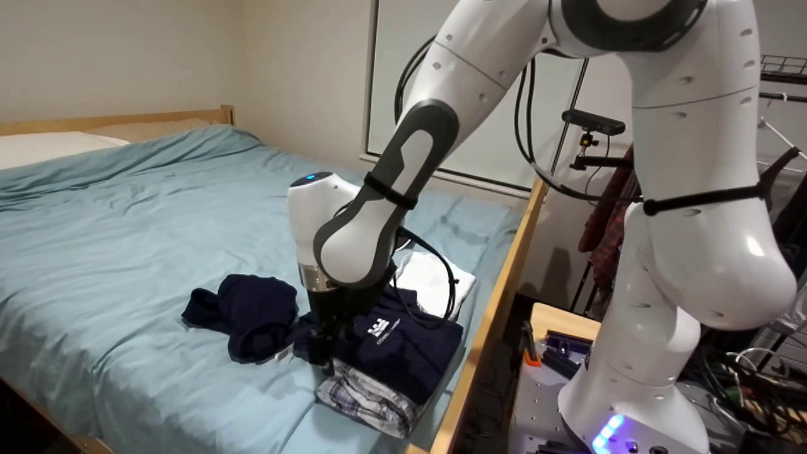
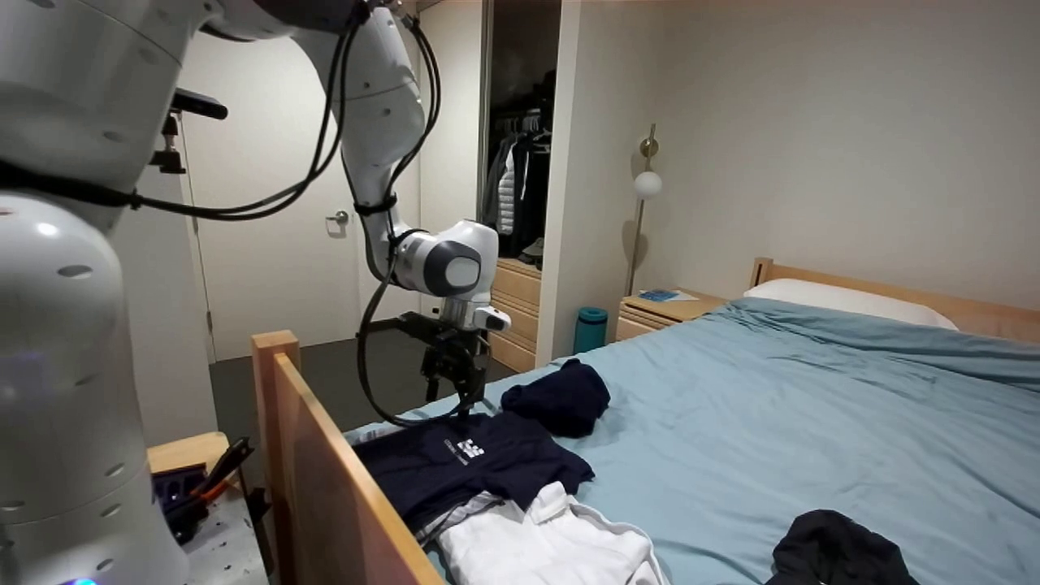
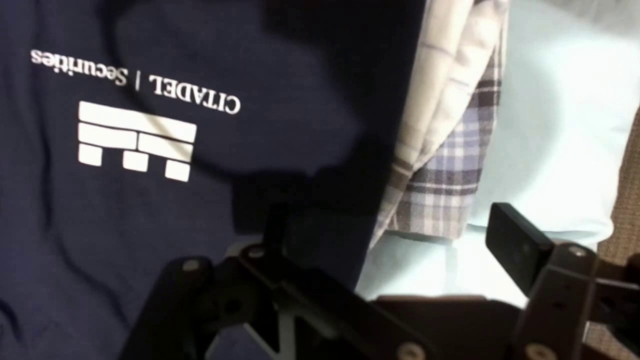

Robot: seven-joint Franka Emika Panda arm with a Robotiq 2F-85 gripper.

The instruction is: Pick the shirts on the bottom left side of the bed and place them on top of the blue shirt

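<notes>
In an exterior view, a pale door (image 2: 268,272) with a metal handle (image 2: 340,218). Near it, an open closet (image 2: 520,49), mostly dark clothes (image 2: 505,191) hanging inside, wooden drawers (image 2: 517,294) beneath. Past a partition (image 2: 601,162), an upright teal roll (image 2: 591,331) beside a wooden nightstand (image 2: 689,309), with blue-and-white papers (image 2: 662,295) lying on top. Above it, a round white lamp (image 2: 647,185). In both exterior views, a white pillow (image 2: 849,301), partly covered; also a black-and-orange tool (image 1: 531,360) near a wooden board (image 1: 564,320). In an exterior view, a large pale panel (image 1: 485,132) on the wall (image 1: 302,94); to its right, dark red garments (image 1: 608,246) hanging, and higher up, a wire shelf (image 1: 783,78) cut off at the view's edge.
</notes>
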